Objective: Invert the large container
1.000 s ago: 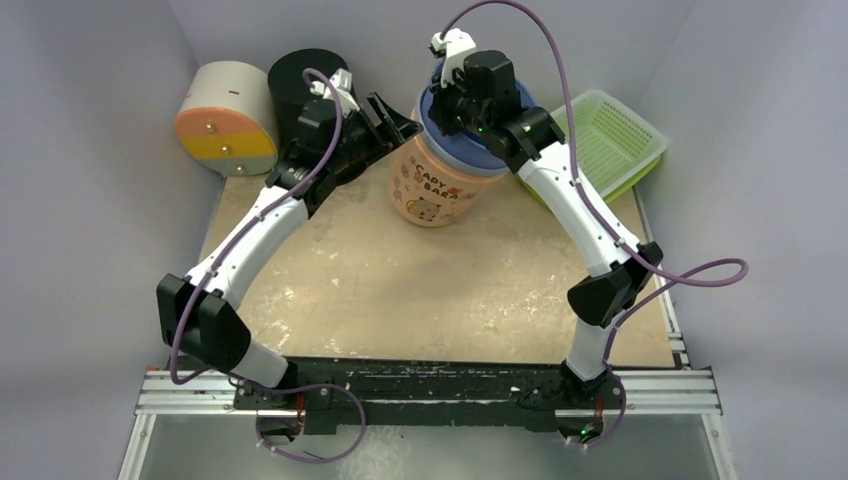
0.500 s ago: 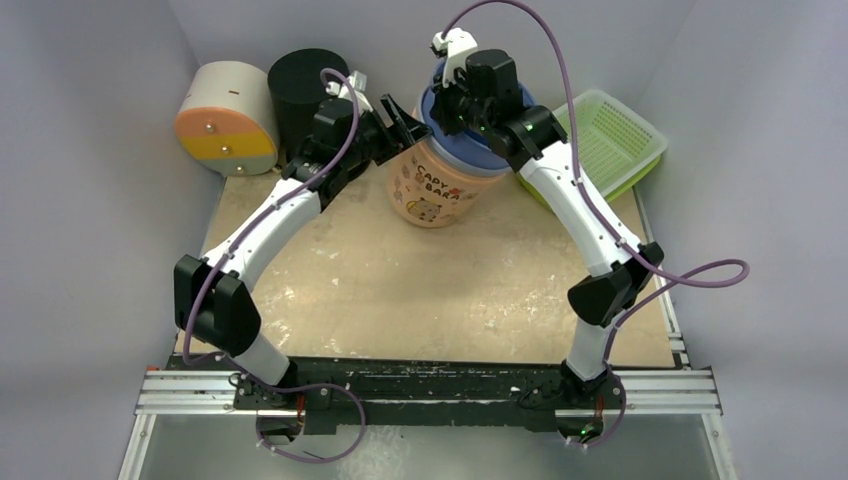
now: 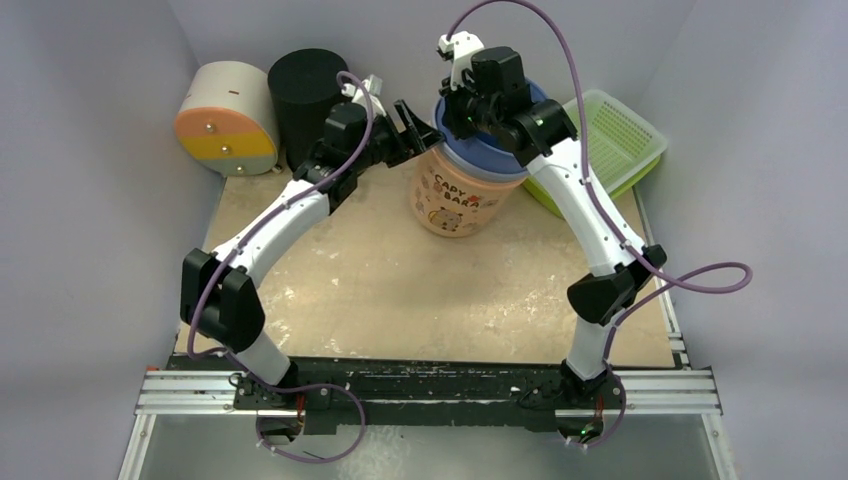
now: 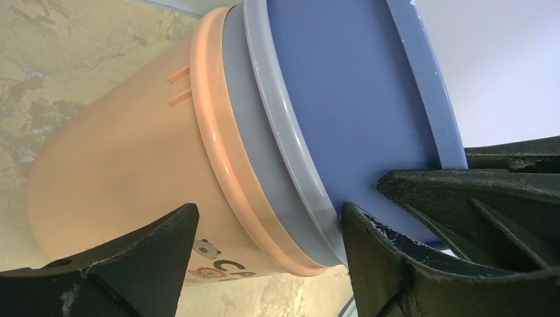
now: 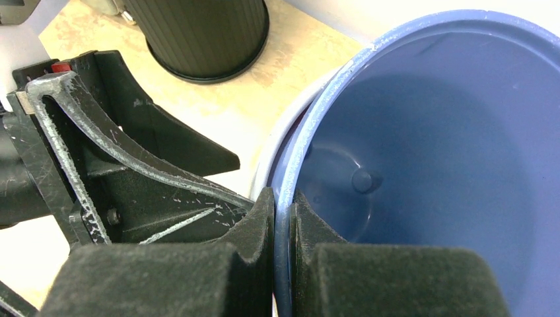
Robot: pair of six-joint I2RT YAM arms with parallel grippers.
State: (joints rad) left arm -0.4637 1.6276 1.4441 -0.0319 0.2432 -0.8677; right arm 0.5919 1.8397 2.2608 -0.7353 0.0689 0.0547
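The large container (image 3: 458, 203) is a peach bucket with cartoon print and a blue rim (image 3: 497, 150); it stands tilted at the back middle of the table. My right gripper (image 3: 466, 104) is shut on the blue rim, one finger inside and one outside, as the right wrist view shows (image 5: 282, 198). My left gripper (image 3: 422, 127) is open at the bucket's left side. In the left wrist view its jaws (image 4: 267, 218) straddle the grey band and rim of the container (image 4: 125, 152); one finger is close against the blue rim.
A black cylinder (image 3: 305, 85) and a white drum with orange and yellow bands (image 3: 228, 120) stand at the back left. A green basket (image 3: 612, 135) sits at the back right, just to the right of the bucket. Walls enclose the table on three sides.
The bucket has shifted right and tilted with the right gripper still holding its rim. The left gripper has moved right and now straddles the bucket's upper edge.
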